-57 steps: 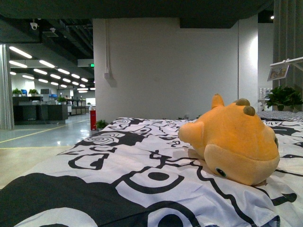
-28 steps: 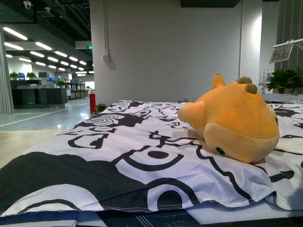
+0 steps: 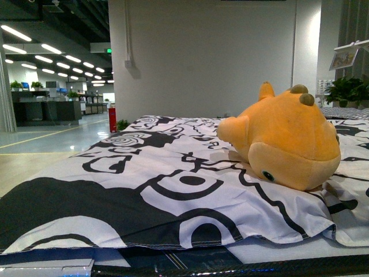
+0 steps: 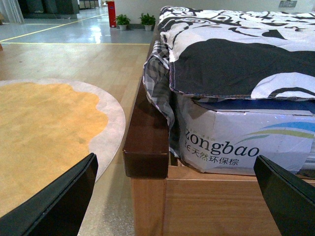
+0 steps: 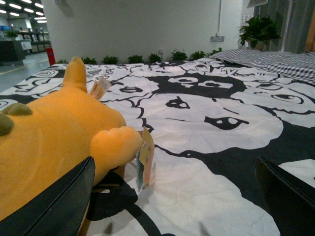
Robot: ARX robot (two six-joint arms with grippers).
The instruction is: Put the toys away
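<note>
The orange-yellow plush toy (image 3: 286,141) lies on the black-and-white bedspread (image 3: 155,190), at the right in the front view. It has small brownish tufts on top and a lighter tan snout with a dark eye. In the right wrist view the plush (image 5: 54,142) fills the near side, with a paper tag (image 5: 145,156) hanging by its fin. My right gripper (image 5: 174,204) is open just above the bedspread, one finger (image 5: 59,206) short of the plush. My left gripper (image 4: 177,201) is open and empty, low in front of the bed's wooden corner (image 4: 147,147). Neither arm shows in the front view.
The bed frame is brown wood (image 4: 216,206) with a printed white box (image 4: 236,142) under the cover. A round orange-and-white rug (image 4: 44,132) lies on the wooden floor beside the bed. A white wall (image 3: 207,57) and potted plants (image 3: 346,89) stand behind the bed.
The front view has dropped lower: the bedspread's front hem and the bed's edge now show at the bottom. The plush lies in the same place on the bed.
</note>
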